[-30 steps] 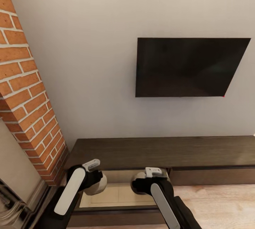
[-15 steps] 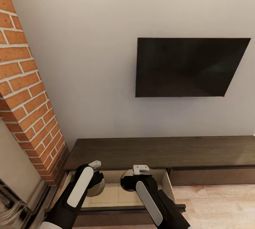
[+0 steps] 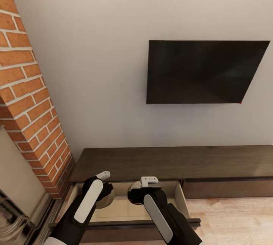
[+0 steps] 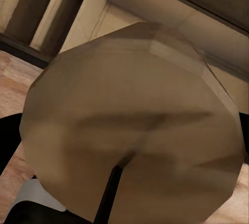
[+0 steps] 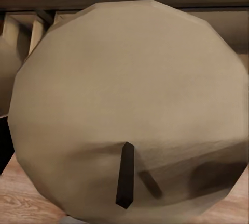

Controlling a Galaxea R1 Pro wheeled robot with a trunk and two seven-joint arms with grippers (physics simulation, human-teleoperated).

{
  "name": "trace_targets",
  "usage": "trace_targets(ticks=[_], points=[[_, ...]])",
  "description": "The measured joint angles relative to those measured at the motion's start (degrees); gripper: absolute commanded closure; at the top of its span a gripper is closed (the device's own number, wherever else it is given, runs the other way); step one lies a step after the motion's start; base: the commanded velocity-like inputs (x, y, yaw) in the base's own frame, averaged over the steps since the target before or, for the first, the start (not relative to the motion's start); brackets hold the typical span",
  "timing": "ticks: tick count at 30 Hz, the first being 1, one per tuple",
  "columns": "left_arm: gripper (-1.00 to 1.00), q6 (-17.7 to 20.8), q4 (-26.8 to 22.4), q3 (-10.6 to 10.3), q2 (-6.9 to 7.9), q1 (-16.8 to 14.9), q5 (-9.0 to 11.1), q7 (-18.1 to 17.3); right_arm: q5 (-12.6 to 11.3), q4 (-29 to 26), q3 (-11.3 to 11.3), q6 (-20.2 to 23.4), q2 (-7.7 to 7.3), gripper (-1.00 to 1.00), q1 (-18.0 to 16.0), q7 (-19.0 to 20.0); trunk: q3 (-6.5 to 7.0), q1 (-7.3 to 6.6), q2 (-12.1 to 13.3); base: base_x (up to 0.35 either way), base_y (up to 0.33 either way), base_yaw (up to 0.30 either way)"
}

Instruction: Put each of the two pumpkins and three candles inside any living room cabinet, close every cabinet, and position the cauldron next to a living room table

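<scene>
The long dark-brown cabinet [image 3: 170, 161] stands under the wall TV, its leftmost drawer [image 3: 181, 199] pulled out and showing a pale wood inside. Both arms reach over that drawer. My left gripper [image 3: 104, 195] is shut on a candle [image 3: 106, 200], whose cream top with a dark wick looms close in the left wrist view [image 4: 135, 130]. My right gripper [image 3: 137, 195] is shut on another candle [image 3: 132, 189], whose pale top and black wick [image 5: 124, 174] sit close to the right wrist camera [image 5: 129, 94]. The fingers are mostly hidden behind the candles.
A black TV [image 3: 204, 71] hangs on the grey wall above the cabinet. A red brick chimney breast [image 3: 26, 97] rises at the left, close to the drawer's left end. Light wood floor [image 3: 235, 218] lies to the right of the open drawer.
My right arm has swung left and my left arm slightly right, bringing both candles closer together over the open drawer. The view has shifted a little.
</scene>
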Motion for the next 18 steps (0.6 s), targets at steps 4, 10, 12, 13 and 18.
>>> trace_targets(ticks=[4,10,12,13,18], points=[[1.0,-0.03,-0.02,-0.13,0.1,0.0,-0.06,-0.06,-0.01,-0.02,0.01,0.07,0.0,1.0,0.0,-0.01,0.0,0.0,0.0,0.0,0.057,0.0],[1.0,0.0,-0.06,-0.15,0.18,0.0,-0.08,-0.06,-0.02,-0.02,0.01,0.12,0.0,1.0,0.0,-0.01,0.0,-0.01,0.0,0.096,0.092,0.0],[1.0,-0.03,-0.06,-0.18,0.17,0.0,-0.05,-0.07,0.0,-0.02,0.01,0.13,0.0,1.0,0.0,-0.01,0.0,-0.01,0.0,0.05,0.04,0.0],[1.0,-0.04,-0.06,-0.19,0.15,0.0,-0.02,-0.06,-0.01,-0.02,0.01,0.12,0.0,1.0,0.0,-0.01,0.0,-0.01,0.0,0.071,0.02,0.0],[1.0,-0.03,-0.06,-0.23,0.16,0.0,-0.01,-0.07,0.04,-0.02,0.01,0.15,0.0,1.0,0.0,-0.01,0.0,-0.02,0.0,0.162,0.006,0.0]])
